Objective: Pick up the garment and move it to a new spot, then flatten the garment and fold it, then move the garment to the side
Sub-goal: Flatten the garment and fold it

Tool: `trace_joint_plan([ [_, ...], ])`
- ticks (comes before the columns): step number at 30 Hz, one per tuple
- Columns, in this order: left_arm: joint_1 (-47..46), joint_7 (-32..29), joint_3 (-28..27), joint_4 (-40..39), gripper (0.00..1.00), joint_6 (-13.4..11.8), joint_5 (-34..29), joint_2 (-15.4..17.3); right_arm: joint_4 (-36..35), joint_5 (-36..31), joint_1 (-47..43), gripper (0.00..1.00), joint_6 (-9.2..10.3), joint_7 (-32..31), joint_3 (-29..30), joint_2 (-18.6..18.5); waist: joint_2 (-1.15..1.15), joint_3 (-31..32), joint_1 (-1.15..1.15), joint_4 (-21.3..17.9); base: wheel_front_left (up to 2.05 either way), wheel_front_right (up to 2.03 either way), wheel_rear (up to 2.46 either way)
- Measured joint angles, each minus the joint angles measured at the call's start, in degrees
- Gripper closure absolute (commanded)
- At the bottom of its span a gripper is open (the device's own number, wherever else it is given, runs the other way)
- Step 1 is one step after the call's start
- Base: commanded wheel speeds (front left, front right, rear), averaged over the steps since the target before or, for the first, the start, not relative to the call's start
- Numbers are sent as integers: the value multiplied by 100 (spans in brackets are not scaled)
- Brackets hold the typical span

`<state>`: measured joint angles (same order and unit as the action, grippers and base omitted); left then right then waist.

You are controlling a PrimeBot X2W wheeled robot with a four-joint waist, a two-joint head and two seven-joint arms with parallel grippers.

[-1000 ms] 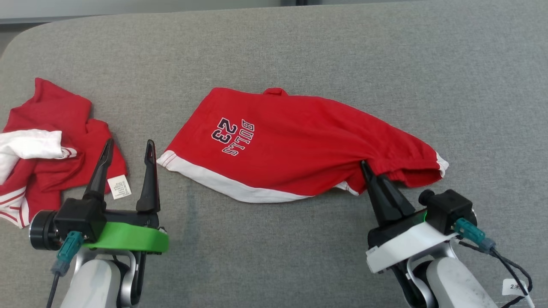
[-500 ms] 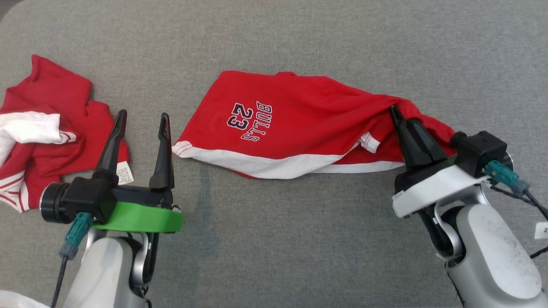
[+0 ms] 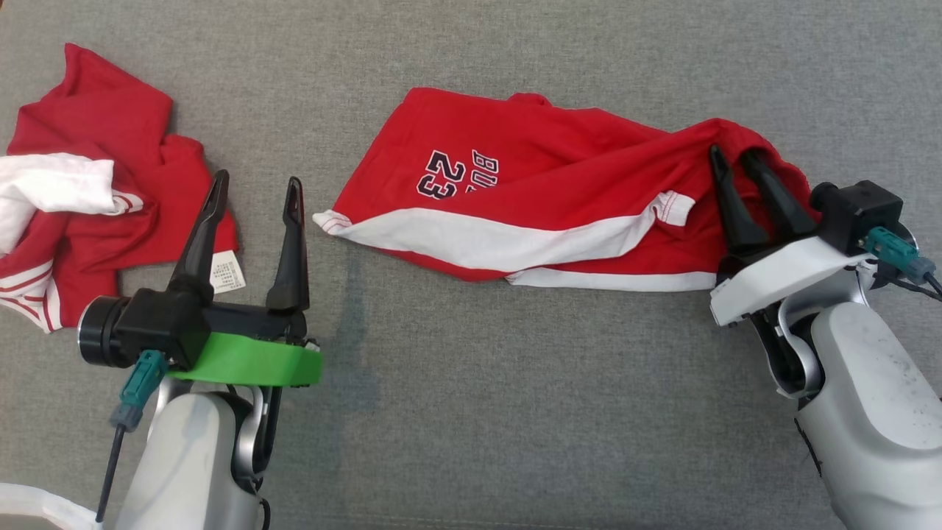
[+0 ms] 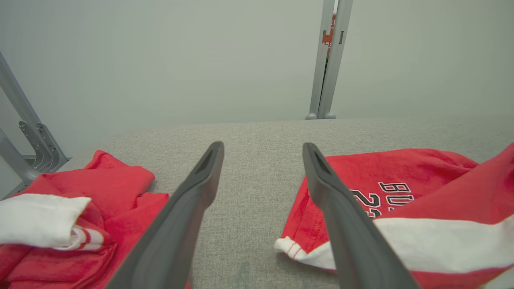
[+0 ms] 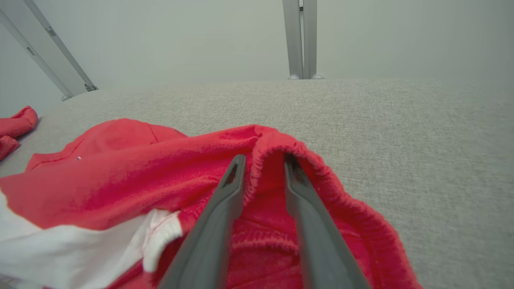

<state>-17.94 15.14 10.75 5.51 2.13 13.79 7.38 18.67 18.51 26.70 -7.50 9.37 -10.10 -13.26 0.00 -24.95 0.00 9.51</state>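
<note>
Right claw [image 3: 728,151] astride garment [image 3: 559,173] waistband

Front of grey pad [image 3: 471,427] free; red heap [image 3: 103,140] blocks L side, shorts [image 3: 559,162] block ctr-R.

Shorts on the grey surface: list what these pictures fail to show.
Print on the shorts: head view, letters after "BU" hidden under a fold.
Their right end: head view, behind the right gripper.
Crumpled garment: cut off by head view's left edge.
Its label: text too small.
</note>
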Motion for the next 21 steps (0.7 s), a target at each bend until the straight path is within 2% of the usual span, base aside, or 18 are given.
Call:
trace_joint_plan([
  [6,109,0,-141,88,0,46,-76,-3,-98,-105,-409,0,0,316,231,91,0,209,0,-105,0,0,0],
  [11,357,0,-240,172,0,45,-90,34,-701,-388,-890,0,0,436,556,213,0,520,0,-284,0,0,0],
  [21,831,-3,-287,288,0,21,-98,137,-1869,-808,-1868,0,0,-1,827,619,0,1085,0,-584,0,0,0],
])
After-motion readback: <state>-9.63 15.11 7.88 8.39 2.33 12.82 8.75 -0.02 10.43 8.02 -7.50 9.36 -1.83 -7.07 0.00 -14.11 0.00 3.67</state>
